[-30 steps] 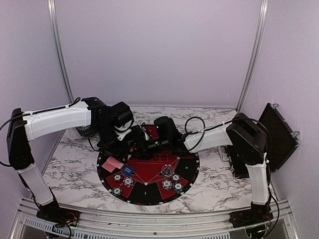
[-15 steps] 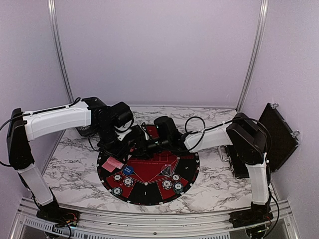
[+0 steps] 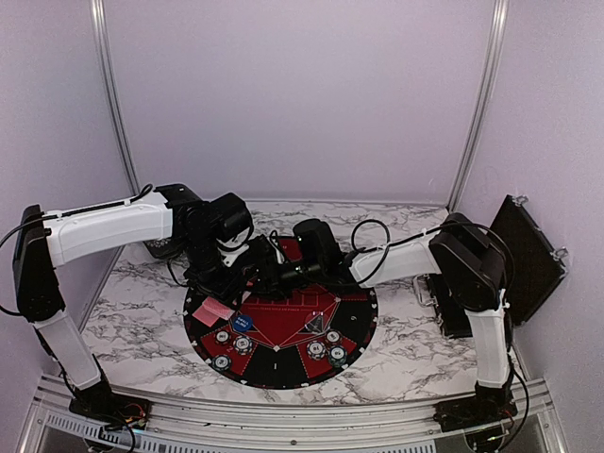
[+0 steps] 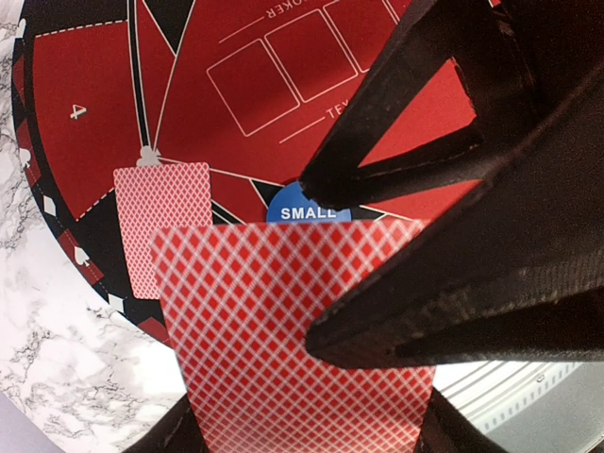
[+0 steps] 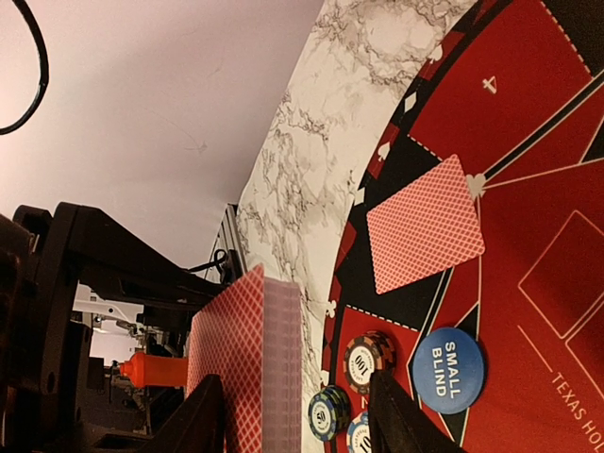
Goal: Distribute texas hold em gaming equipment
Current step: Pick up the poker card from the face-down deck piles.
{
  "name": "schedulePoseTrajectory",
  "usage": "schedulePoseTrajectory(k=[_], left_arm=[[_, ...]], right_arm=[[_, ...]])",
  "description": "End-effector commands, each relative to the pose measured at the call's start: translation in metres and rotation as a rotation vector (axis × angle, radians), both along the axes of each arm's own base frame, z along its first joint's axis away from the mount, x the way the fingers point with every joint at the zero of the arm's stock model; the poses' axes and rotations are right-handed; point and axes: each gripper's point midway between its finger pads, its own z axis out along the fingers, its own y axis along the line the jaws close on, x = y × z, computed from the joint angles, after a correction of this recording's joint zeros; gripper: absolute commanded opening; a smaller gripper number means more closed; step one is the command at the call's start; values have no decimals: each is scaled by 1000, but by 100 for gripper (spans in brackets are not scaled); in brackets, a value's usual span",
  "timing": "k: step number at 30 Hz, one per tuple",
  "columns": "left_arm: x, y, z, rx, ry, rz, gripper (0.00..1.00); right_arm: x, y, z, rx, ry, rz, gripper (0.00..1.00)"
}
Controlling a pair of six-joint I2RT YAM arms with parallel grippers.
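My left gripper (image 4: 307, 429) is shut on a deck of red-backed cards (image 4: 245, 321), held upright above the mat's far left part. In the top view it (image 3: 247, 269) meets my right gripper (image 3: 274, 269) there. My right gripper (image 5: 297, 415) is open and straddles the deck (image 5: 236, 359): one finger overlaps the red back, the other stands apart from the deck's edge. One single card (image 5: 425, 222) lies face down on the mat (image 3: 354, 326), with the blue "small blind" marker (image 5: 447, 368) and stacked chips (image 5: 365, 360) near it.
More chip stacks (image 3: 332, 337) sit on the mat's near right part. A black case (image 3: 524, 260) leans against the right wall. Marble tabletop (image 3: 142, 321) surrounds the mat, and a metal rail (image 3: 283, 415) runs along the near edge.
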Motion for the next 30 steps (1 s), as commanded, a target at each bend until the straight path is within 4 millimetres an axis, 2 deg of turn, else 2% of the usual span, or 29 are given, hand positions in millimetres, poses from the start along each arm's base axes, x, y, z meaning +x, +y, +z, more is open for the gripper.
schedulePoseTrajectory(k=[1,12,20,30], left_arm=[[-2,-1,11,-20,-16,-18,53],[-3,-1,9,-17,-12,-18,53],[-4,0,8,-17,-8,-15,53],[-4,0,7,-18,-8,-14,53]], right_arm=[[10,-7,2,-20,-14,-40,49],[12,-9,25,15,-43,-39,51],[15,-19,31,19,-50,-60,53],[12,-23,37,33,-43,-63,41]])
